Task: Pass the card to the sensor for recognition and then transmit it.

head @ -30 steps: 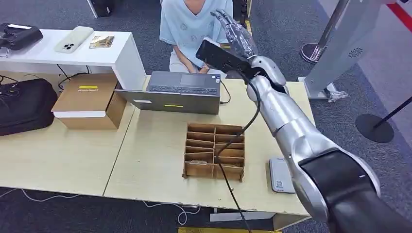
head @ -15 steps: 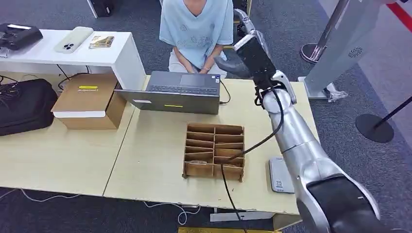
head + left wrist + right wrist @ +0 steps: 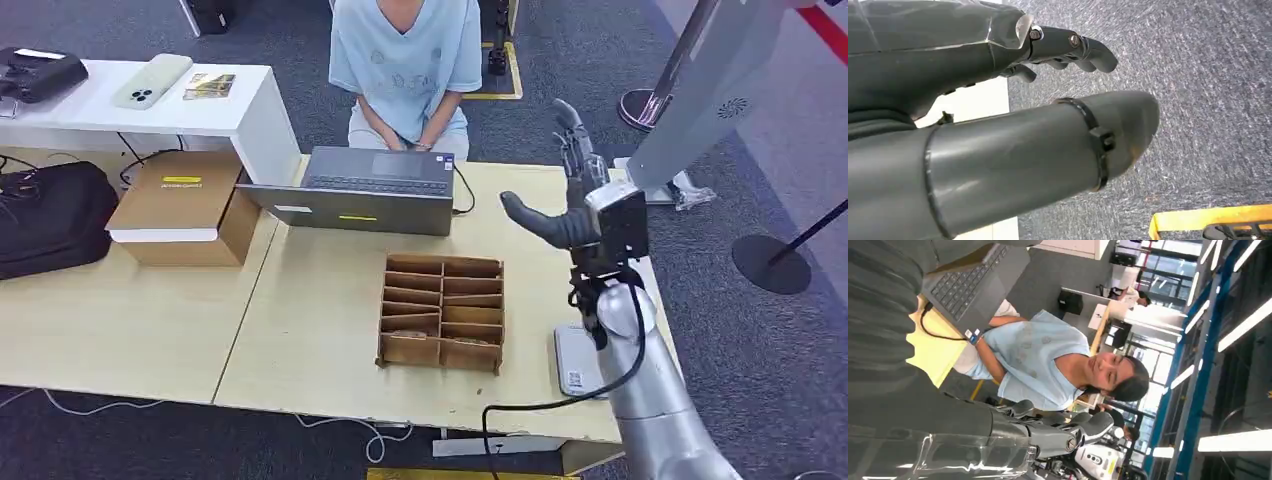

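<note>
My right hand (image 3: 575, 195) is raised over the right end of the wooden table (image 3: 310, 330), thumb out to the side and fingers spread upward, holding nothing. The right wrist view shows its fingers (image 3: 1063, 432) apart, with a seated person (image 3: 1048, 365) beyond them. A flat grey card sensor (image 3: 578, 362) lies at the table's front right, beside my right forearm. A wooden divided tray (image 3: 440, 312) stands in the middle of the table. I see no card in either hand. My left hand (image 3: 1048, 100) hangs over grey carpet, fingers loosely bent and empty.
A person (image 3: 405, 60) sits behind the table at an open laptop (image 3: 375, 185). A cardboard box (image 3: 185, 205) and a black bag (image 3: 50, 215) occupy the left end. A white side table (image 3: 230, 115) carries a phone (image 3: 152, 80). A grey kiosk (image 3: 700, 90) and stanchion base (image 3: 770, 262) stand on the right.
My right arm has drawn back from in front of the person, moving right and lower, to above the table's right end. The hand stays empty throughout.
</note>
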Controlling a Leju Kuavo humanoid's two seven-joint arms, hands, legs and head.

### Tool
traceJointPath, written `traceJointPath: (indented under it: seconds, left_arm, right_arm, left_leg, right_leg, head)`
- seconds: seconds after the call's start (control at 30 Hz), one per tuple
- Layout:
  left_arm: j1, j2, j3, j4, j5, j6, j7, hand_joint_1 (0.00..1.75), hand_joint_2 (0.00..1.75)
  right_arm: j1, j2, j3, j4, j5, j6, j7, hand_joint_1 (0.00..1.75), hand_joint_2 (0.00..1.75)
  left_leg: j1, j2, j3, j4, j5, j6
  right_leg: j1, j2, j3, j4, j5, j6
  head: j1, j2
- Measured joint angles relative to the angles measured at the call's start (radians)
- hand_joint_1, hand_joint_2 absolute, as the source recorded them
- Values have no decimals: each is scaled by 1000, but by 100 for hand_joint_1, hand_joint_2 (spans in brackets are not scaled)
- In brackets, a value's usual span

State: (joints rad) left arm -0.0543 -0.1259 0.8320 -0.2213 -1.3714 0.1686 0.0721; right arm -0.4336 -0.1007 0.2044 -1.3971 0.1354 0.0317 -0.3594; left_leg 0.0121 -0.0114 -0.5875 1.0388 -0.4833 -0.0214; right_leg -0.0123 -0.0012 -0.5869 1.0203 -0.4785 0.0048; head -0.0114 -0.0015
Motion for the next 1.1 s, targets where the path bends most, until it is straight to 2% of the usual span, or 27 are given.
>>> traceJointPath:
  seconds: [0.17, 0.43, 0.63, 0.77, 0.9, 1.03, 1.1]
  left_arm:
    - [1, -2, 5, 0, 0, 2, 0, 0, 0]
    - [2, -6, 19, 0, 1, 3, 1, 0, 0]
    - [4, -9, 24, 0, 0, 10, 1, 0, 0]
    - [5, -14, 24, 0, -2, 14, 3, 0, 0]
    - [5, -19, 27, 0, -5, 19, 17, 0, 0]
    - [5, -25, 32, 0, -8, 19, 19, 0, 0]
    - [5, -26, 32, 0, -11, 19, 19, 0, 0]
  right_arm:
    - [156, -22, -18, -147, 3, -26, -38, 0, 175]
    - [322, -33, -20, -296, 55, -73, -56, 0, 175]
    - [437, -31, -17, -360, 182, -171, -42, 0, 175]
    - [501, -24, -16, -380, 321, -282, -3, 0, 175]
    - [539, -4, -20, -383, 626, -441, 101, 0, 175]
    - [556, 19, -24, -383, 884, -517, 205, 0, 175]
    - [560, 33, -31, -383, 961, -534, 245, 0, 175]
  left_leg:
    - [0, 0, 0, 0, 0, -1]
    - [0, 0, 0, -1, 0, -1]
    - [0, 0, 0, -1, 0, 0]
    - [0, 0, 0, -1, -1, 0]
    - [0, 0, 0, -1, -1, 0]
    - [0, 1, 0, -1, -1, 0]
    - [0, 1, 0, -1, -1, 0]
  right_leg:
    - [0, 0, 0, 0, -1, 0]
    - [0, 0, 0, 0, -1, 0]
    - [0, 0, 0, 0, -1, 1]
    - [0, 0, 0, 0, -2, 1]
    - [0, 0, 0, 0, -2, 1]
    - [0, 0, 0, 0, -2, 1]
    - [0, 0, 0, 0, -2, 1]
  head:
    - [0, 0]
    - [0, 0]
    - [0, 0]
    - [0, 0]
    - [0, 0]
    - [0, 0]
    - [0, 0]
